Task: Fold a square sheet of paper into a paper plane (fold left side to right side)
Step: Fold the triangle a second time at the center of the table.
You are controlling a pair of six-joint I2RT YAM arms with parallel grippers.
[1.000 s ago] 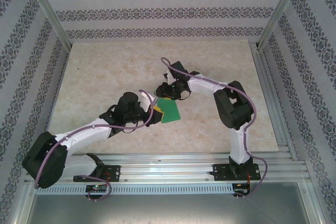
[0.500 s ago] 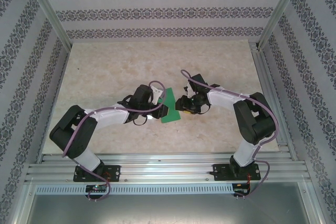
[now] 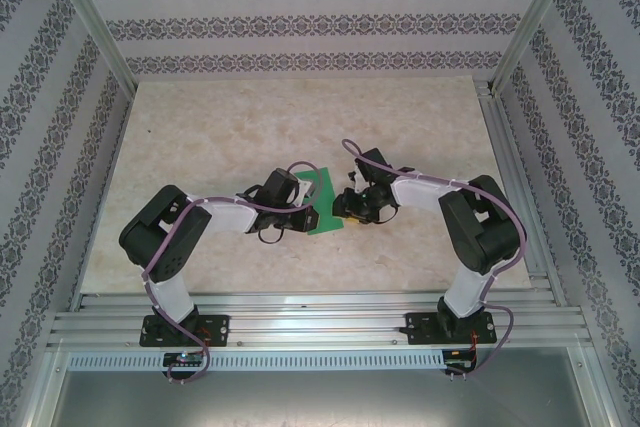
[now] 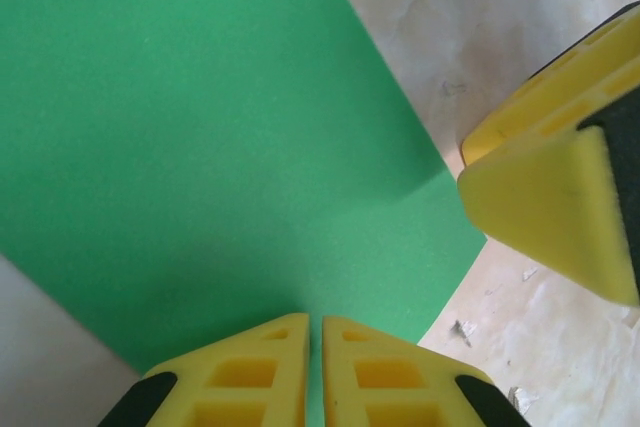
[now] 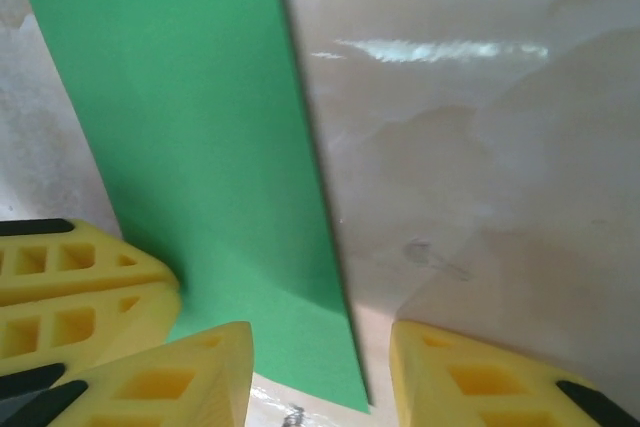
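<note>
Centrally, on the pale marbled table [image 3: 200, 147]: one square sheet of paper [image 3: 328, 197], plain bright green, uniform in colour, placed between the two grippers. Left gripper [image 4: 315, 325]: yellow fingers pressed almost together over a corner of the sheet, which lies flat beneath them, with a sliver of green showing in the slit between them. Right gripper [image 5: 320, 335]: fingers spread, one on either side of the sheet's long edge close to its corner; whether either finger touches the paper cannot be told. In the right wrist view that edge throws a dark shadow line onto the table. In the left wrist view one finger of the right gripper sits just beside the sheet's corner. Surround: patterned wallpaper panels [image 3: 300, 17] on three sides; aluminium rail [image 3: 320, 322] along the near edge, carrying both arms.
</note>
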